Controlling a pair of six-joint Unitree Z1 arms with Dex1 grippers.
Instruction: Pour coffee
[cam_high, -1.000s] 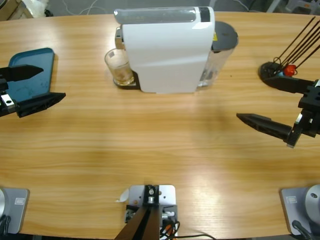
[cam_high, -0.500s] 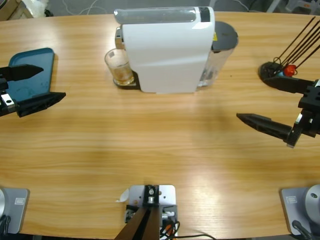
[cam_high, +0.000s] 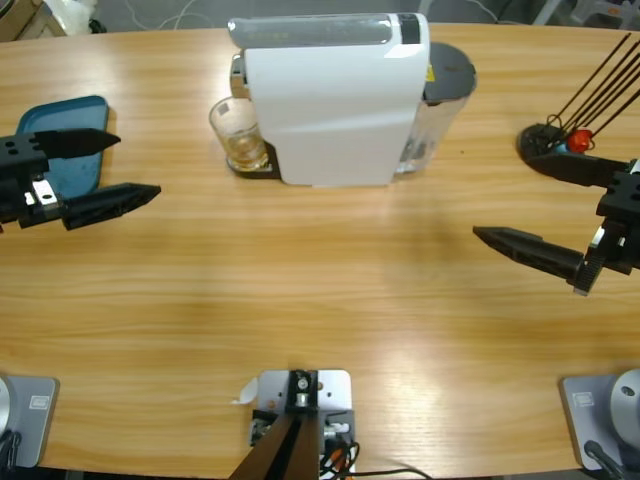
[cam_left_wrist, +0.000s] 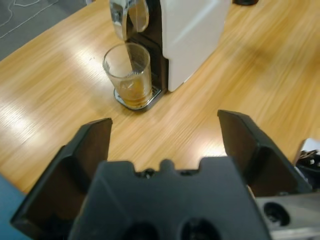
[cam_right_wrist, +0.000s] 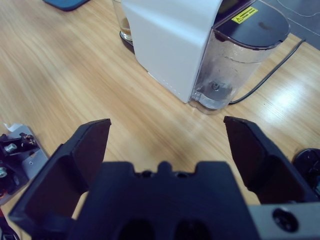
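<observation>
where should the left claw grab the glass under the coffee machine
Grip the glass around its middle wall, coming level from the open table side facing the left claw. The coffee machine blocks the far side, its spout hangs over the rim, and the glass stands upright with coffee inside.

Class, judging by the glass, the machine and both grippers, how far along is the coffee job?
Done: the glass stands under the coffee machine spout, some brown coffee in its bottom. In hand: the left gripper, open, points at the glass but is apart from it. Left: grasping the glass; the right gripper waits open.
</observation>
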